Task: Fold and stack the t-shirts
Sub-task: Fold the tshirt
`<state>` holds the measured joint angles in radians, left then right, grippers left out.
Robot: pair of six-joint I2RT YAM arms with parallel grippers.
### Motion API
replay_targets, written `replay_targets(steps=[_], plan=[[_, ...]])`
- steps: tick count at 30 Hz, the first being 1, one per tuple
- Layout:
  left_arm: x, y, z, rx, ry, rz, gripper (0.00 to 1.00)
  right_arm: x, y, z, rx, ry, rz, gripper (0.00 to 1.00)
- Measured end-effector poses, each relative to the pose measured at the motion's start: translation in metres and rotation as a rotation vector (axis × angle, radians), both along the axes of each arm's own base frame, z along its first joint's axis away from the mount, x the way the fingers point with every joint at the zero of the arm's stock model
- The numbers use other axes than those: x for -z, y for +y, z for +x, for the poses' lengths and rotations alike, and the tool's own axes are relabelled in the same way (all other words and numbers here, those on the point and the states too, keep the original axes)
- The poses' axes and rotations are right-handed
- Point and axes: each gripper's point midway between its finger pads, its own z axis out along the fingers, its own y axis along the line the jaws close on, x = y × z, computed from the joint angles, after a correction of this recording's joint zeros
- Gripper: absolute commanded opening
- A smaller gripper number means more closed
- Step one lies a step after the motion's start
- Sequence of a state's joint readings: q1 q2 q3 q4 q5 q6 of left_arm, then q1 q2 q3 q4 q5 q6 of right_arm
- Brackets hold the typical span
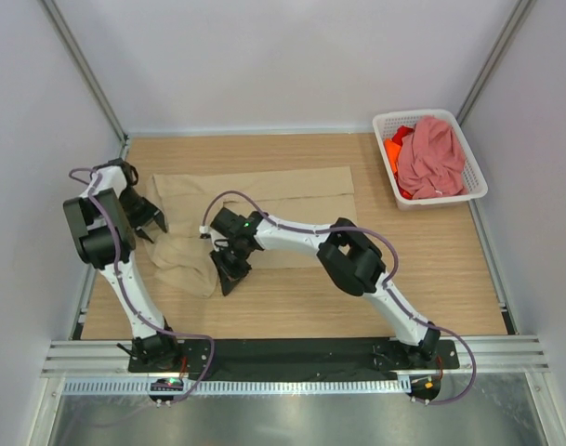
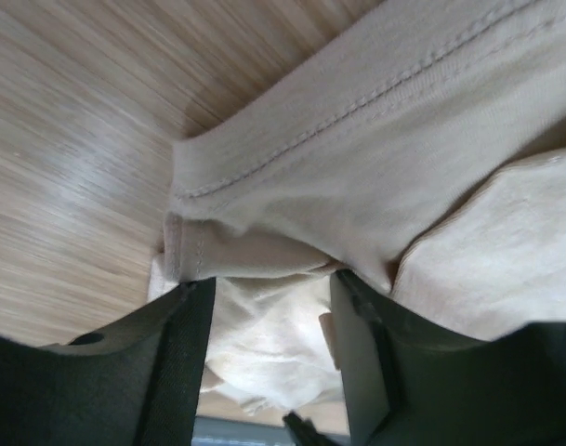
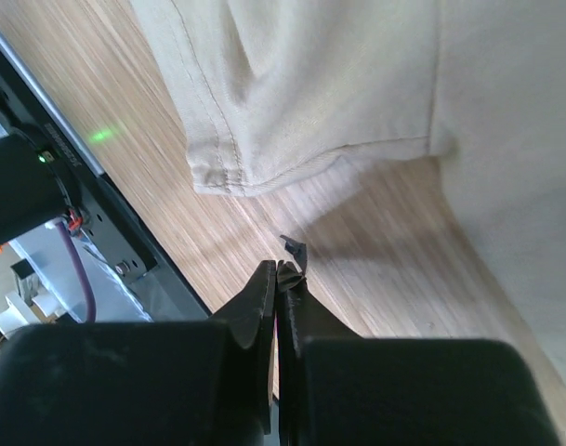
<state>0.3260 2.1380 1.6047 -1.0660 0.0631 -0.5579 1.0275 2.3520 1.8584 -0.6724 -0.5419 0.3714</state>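
Several folds of soft beige-tan cloth t-shirt [image 2: 375, 139] are bunching between the left gripper's [image 2: 269, 358] parted jaws — closing now is risking dragging them all. Empty, the right gripper [image 3: 281, 279] is hovering pinched together.

spread t-shirt [image 1: 264, 209]: table [image 1: 450, 269] centre-left | basket [image 1: 408, 114]: far right corner | other t-shirts [image 1: 431, 158]: in basket

bright, diffuse light fills the overhead view, shadows faint. in the left wrist view the table [image 2: 69, 139] shows pale sheen and smeared grain; the near fingers [image 2: 162, 372] look dark and soft.
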Motion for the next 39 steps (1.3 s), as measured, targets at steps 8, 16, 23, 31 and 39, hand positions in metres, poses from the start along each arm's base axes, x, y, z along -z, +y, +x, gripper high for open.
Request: replay_targets(steps=[8,16,23,31,39], plan=[[-0.075,0.005,-0.02,-0.048,-0.215,0.108,0.66,-0.035,0.023,0.031,0.037,-0.076,0.088,0.24],[-0.132,0.005,-0.065,-0.167,-0.401,0.217,0.36,-0.069,0.072,0.051,0.067,-0.125,0.222,0.33],[-0.056,-0.005,-0.14,-0.298,-0.164,0.131,0.31,-0.038,0.047,0.039,0.091,-0.055,0.12,0.34],[-0.036,-0.016,-0.14,-0.323,-0.141,0.06,0.31,-0.063,-0.032,0.082,0.261,-0.018,0.07,0.35],[-0.017,-0.012,-0.142,-0.318,-0.072,0.062,0.31,-0.136,-0.106,0.131,0.438,-0.124,0.173,0.35]])
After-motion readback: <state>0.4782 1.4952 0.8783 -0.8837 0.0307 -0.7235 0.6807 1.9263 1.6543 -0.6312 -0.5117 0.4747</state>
